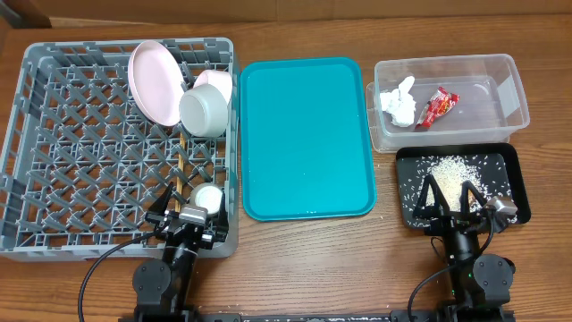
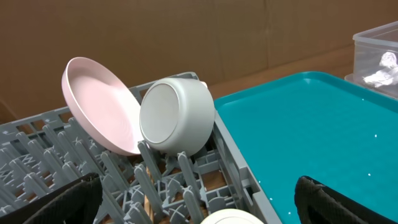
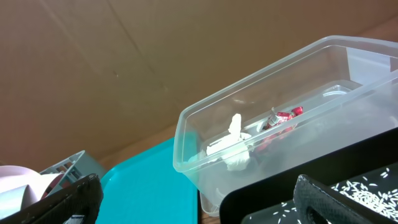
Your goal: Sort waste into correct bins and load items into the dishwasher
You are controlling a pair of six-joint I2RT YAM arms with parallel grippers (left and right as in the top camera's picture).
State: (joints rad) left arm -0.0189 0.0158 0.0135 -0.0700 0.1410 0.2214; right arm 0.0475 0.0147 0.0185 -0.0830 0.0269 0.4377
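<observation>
In the grey dishwasher rack (image 1: 27,134) the large pink plate (image 1: 154,82) stands on edge. The pale bowl (image 1: 204,111) leans beside it, with a smaller plate (image 1: 216,78) behind. Chopsticks (image 1: 179,170) lie on the lattice. My left gripper (image 1: 192,202) is open at the rack's near right corner, the white cup (image 2: 230,216) standing below its fingers (image 2: 62,199). The clear tub (image 1: 509,89) holds the tissue (image 1: 399,101) and the red wrapper (image 1: 437,106). Rice (image 1: 447,170) lies scattered in the black tray (image 1: 514,170). My right gripper (image 1: 450,199) is open over that tray's near edge.
The teal serving tray (image 1: 304,134) lies between the rack and the bins, bare but for a few specks. Bare wooden table runs along the front edge. A brown cardboard wall stands behind the table in both wrist views.
</observation>
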